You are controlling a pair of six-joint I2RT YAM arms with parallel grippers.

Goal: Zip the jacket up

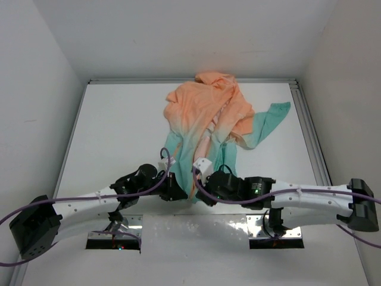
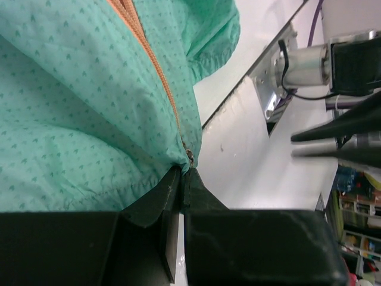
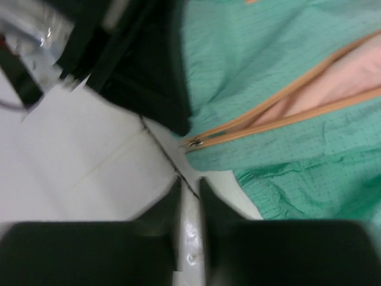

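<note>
The jacket (image 1: pixel 205 113) lies crumpled at the table's back middle, peach-orange above and teal toward me. Its teal bottom hem reaches both grippers. My left gripper (image 1: pixel 178 189) is shut on the teal hem (image 2: pixel 119 179) just below the bottom end of the orange zipper (image 2: pixel 156 65); the fingertips (image 2: pixel 172 179) pinch the fabric by the small metal zipper end (image 2: pixel 190 157). My right gripper (image 3: pixel 189 186) hovers over the table just short of the zipper slider (image 3: pixel 196 142), jaws a narrow gap apart with nothing between them. Pale pink lining (image 3: pixel 333 74) shows between the open zipper halves.
The left gripper's black body (image 3: pixel 158 77) sits close beside the slider in the right wrist view. Metal mounting plates (image 1: pixel 277 235) lie at the near edge. White walls enclose the table (image 1: pixel 119 137) on three sides. A teal sleeve (image 1: pixel 274 116) spreads to the right.
</note>
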